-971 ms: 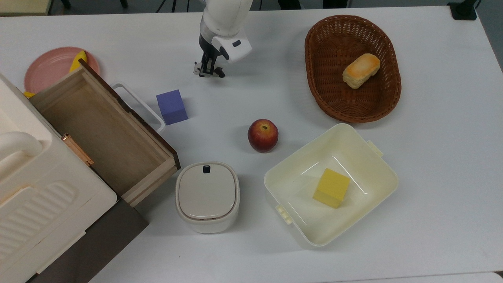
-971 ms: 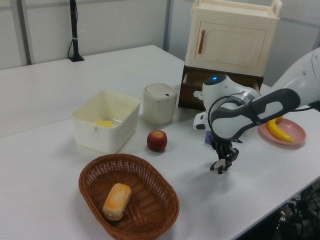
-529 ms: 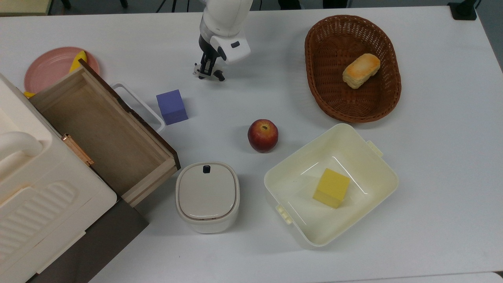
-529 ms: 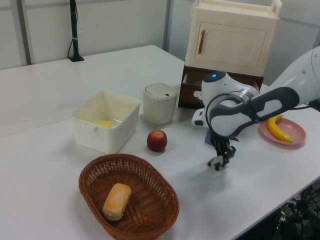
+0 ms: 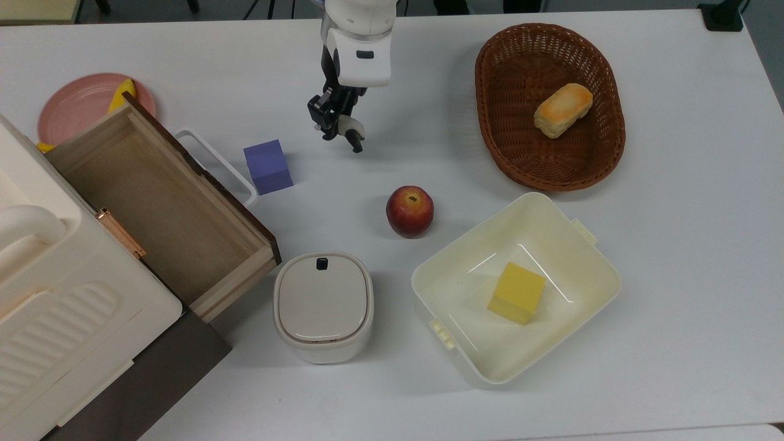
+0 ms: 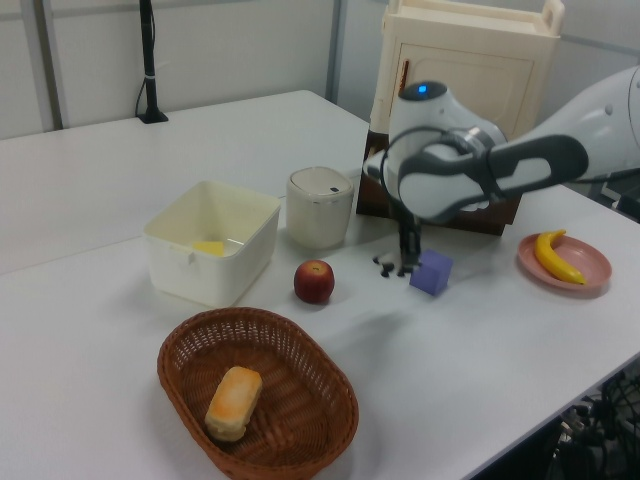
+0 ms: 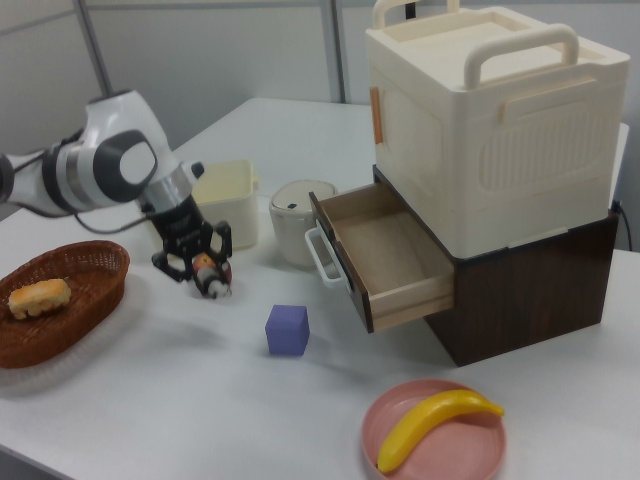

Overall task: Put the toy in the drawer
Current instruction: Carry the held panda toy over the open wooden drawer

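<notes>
So the toy [image 7: 208, 276] is held tight in the tool [image 7: 200, 266] above the desk [image 5: 674, 214], and it is not yet put in the open drawer [image 5: 153, 202].

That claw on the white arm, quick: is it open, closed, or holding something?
Gripper: closed on the small black-and-white panda toy, lifted above the white table.
</notes>
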